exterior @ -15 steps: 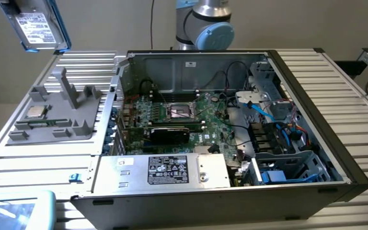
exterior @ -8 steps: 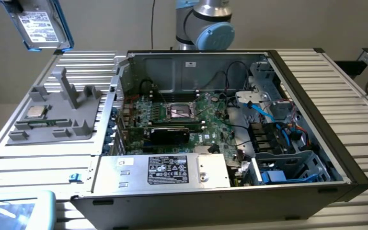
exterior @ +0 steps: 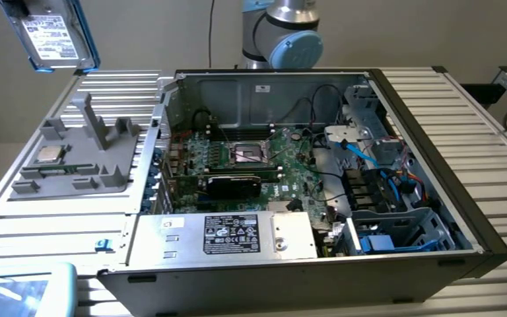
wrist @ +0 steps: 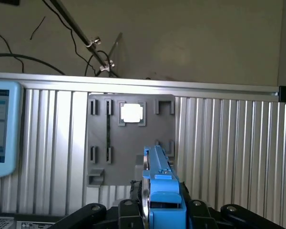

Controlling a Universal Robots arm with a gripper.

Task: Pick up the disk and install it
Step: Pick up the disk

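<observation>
Up at the exterior view's top left, we see the disk, a silver drive with a white label in a blue carrier, held in the air above the ribbed metal table. It is clear of the grey parts holder and well apart from the open computer case. From the wrist view we look along its blue edge, with the black fingers clamped on it from both sides and a small square chip sitting in the holder beyond.

bright even light; glare whitens the chip, the case interior lies shadowed.
</observation>
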